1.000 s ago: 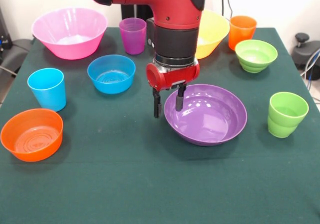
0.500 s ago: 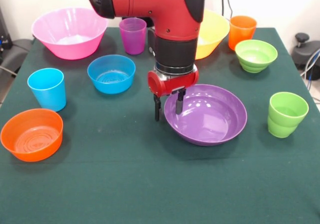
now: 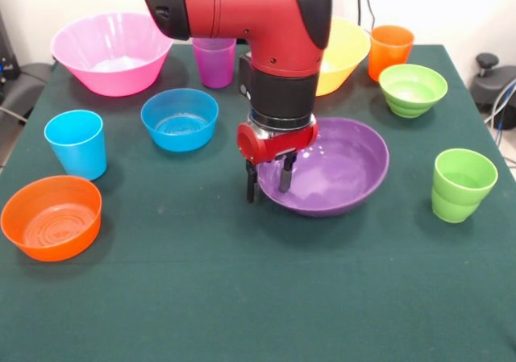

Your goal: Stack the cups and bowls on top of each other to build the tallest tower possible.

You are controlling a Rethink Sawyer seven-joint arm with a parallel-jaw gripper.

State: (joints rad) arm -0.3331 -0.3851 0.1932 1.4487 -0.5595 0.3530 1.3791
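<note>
Going from left to right across the green-covered desk [image 3: 242, 297]: an orange bowl [image 3: 51, 217] is sitting at the near left, with a sky blue cup [image 3: 76, 143] just behind it. A large pink bowl [image 3: 112, 52] is standing at the far left corner. A small blue bowl [image 3: 180, 118] is resting right of the blue cup, and a purple cup [image 3: 214, 61] is showing behind it, partly hidden by the red arm [image 3: 250, 15].

In the middle, the pincer [image 3: 268, 181] is open over the left rim of the wide purple bowl [image 3: 334, 168], one finger outside the wall and one inside. The fingers are standing wide apart with the rim between them, so it is not yet gripping the bowl. The bowl is tilting, its left side pressed low and its opening tipped left, while its right side seems to be lifted off the desk.

Further right, a large yellow bowl [image 3: 347, 47] is peeking from behind the arm, then an orange cup [image 3: 390, 50], a small green bowl [image 3: 412, 89], and a green cup [image 3: 462, 185] at the right.

Nothing is stacked yet. The step in hand looks like picking up the purple bowl. The next move calls for closing on the rim and lifting it fully clear without the rim slipping, then carrying it to a wide, steady base.
</note>
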